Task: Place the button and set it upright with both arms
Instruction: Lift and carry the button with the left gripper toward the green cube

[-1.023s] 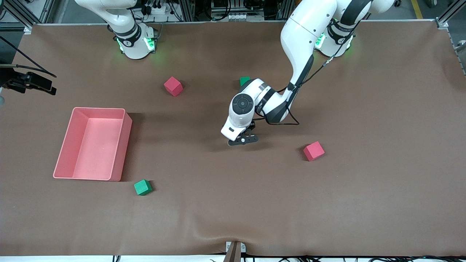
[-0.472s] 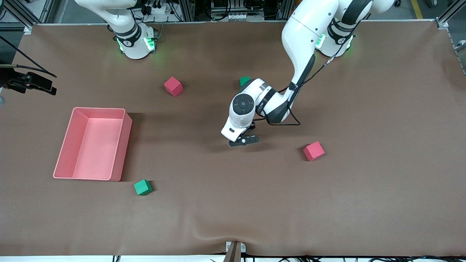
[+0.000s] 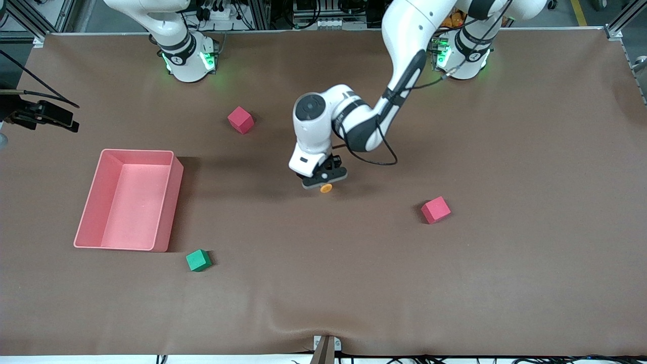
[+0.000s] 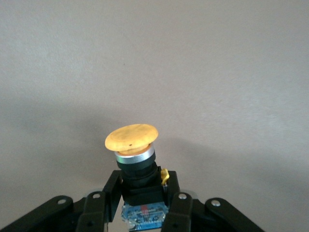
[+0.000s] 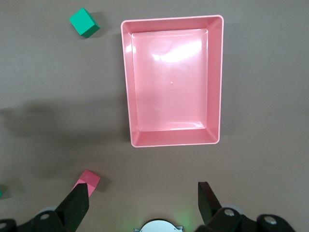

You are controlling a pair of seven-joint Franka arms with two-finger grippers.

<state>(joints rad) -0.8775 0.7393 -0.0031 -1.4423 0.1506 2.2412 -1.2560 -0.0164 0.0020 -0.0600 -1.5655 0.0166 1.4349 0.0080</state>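
Note:
The button has a round orange cap, a silver ring and a black body. My left gripper is shut on its black body, and the cap points away from the wrist. In the front view the left gripper hangs over the middle of the table, with the orange cap of the button showing just under it. My right gripper stands open and holds nothing, high over the table by the pink bin. In the front view the right arm's base and some links show, and its gripper shows at the far left edge.
A pink bin stands toward the right arm's end, and its rim shows in the right wrist view. One red cube lies near the right arm's base and another red cube toward the left arm's end. A green cube lies beside the bin's near corner.
The left arm has risen off the table and swung toward the robots' bases with the button in its grip. The orange cap now shows below the gripper. The right arm has not moved.

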